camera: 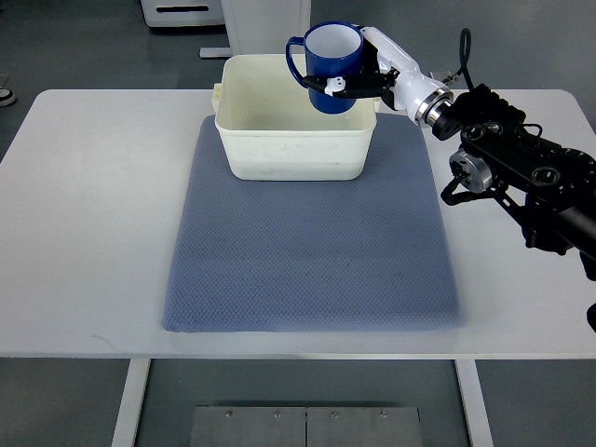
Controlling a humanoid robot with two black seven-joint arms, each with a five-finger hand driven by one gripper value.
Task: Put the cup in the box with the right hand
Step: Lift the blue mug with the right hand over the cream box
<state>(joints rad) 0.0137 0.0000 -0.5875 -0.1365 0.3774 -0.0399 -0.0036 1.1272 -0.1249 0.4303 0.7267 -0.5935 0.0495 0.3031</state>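
Right hand (358,82) wrapped around the blue cup (330,65), held over the box (296,130).

Fingers (337,86) curled tight on the cup's side, handle pointing left. Box sitting at the far edge of the grey mat (312,242) on the table (84,214). No readable labels anywhere.

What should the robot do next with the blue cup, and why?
Probably lower the cup a little, straight down into the box. The right hand grips it upright over the box's back right part, seemingly above the rim, so it likely shouldn't let go yet.
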